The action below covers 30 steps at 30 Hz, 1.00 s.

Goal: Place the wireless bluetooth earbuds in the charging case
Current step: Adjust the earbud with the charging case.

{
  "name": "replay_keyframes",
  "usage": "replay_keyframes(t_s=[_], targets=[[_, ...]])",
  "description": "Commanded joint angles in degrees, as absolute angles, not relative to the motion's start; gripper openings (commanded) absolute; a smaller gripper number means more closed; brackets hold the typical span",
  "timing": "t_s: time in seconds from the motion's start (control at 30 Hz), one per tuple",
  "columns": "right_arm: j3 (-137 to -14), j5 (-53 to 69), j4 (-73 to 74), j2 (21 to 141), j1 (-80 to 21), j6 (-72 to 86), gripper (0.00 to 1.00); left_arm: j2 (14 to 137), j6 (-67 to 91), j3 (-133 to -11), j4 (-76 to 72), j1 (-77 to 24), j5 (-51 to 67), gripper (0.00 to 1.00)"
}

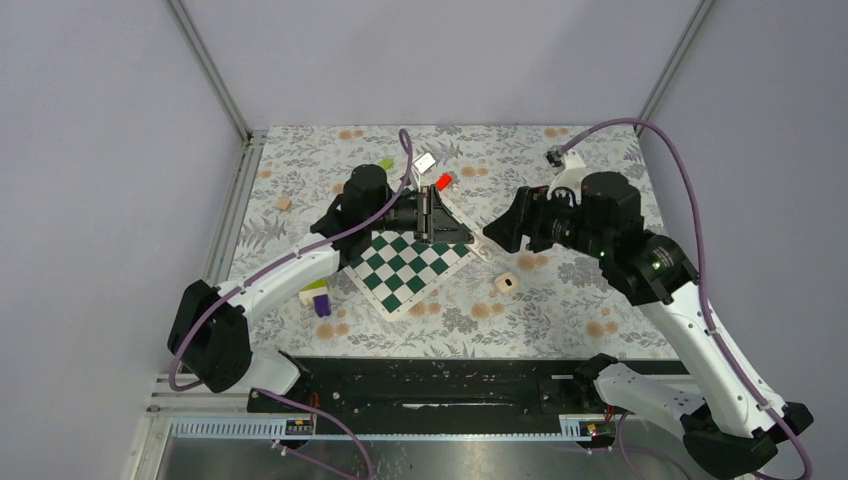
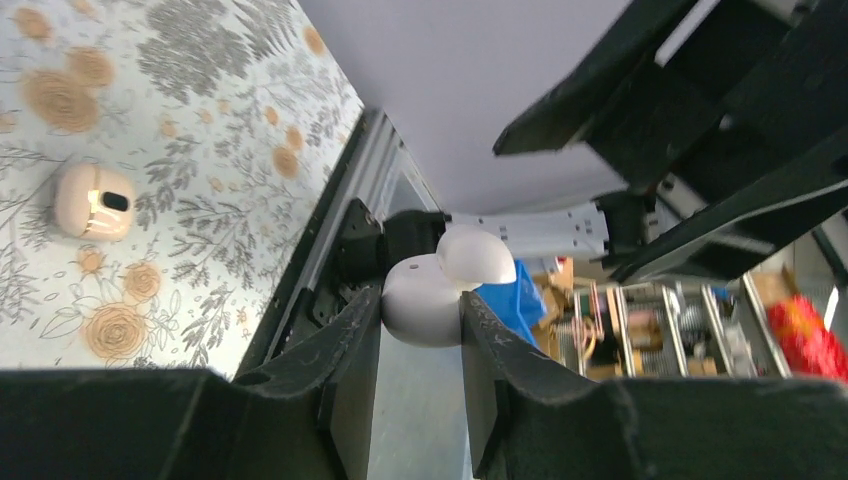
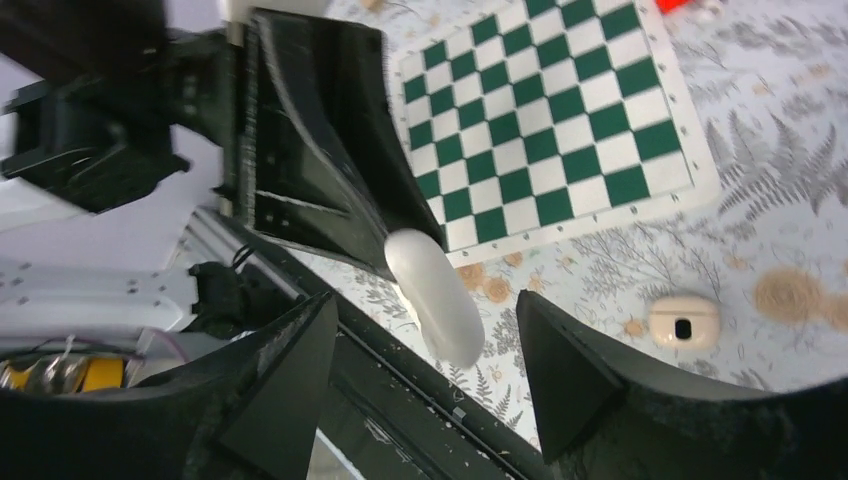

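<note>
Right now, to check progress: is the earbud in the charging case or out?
Out. The left gripper holds the open white charging case in mid-air; a beige item lies well apart from it.

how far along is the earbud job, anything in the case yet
Done: nothing yet; the charging case is held open in the air. In hand: the left gripper holds the open white charging case in the air, with the right gripper open around it, not touching. To do: seat the earbuds in the case.
</note>
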State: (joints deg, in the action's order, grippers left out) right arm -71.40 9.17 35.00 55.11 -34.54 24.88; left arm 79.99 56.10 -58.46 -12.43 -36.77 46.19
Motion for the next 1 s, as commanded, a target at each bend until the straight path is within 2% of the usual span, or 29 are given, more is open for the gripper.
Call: replay_keyframes(t_s=[0.0,0.17,0.27,0.4,0.63,0.97], targets=[[-75.4,34.5,36.0,57.9,-28.0,18.4,0.75,82.4,47.4,-64.7,-8.3,-36.6,60.7,0.00],[-70.4,49.9,27.9,57.0,-20.7,24.9,0.75,81.7,36.3,-67.1,2.3,-36.7,63.0,0.00],[-68.8,56.2,27.2,57.5,-19.2,26.0,0.74,81.6,31.9,-68.2,6.5,-36.7,64.6,0.00],[-63.1,63.6,19.3,57.5,-19.1,31.9,0.72,82.8,26.4,-69.9,11.6,-36.7,66.4,0.00],[-55.7,65.8,15.4,56.6,-19.1,34.2,0.71,85.3,24.8,-72.5,14.4,-36.8,66.6,0.00],[-50.5,70.3,10.1,58.0,-19.1,37.1,0.57,88.0,25.7,-74.9,14.3,-36.8,66.2,0.00]])
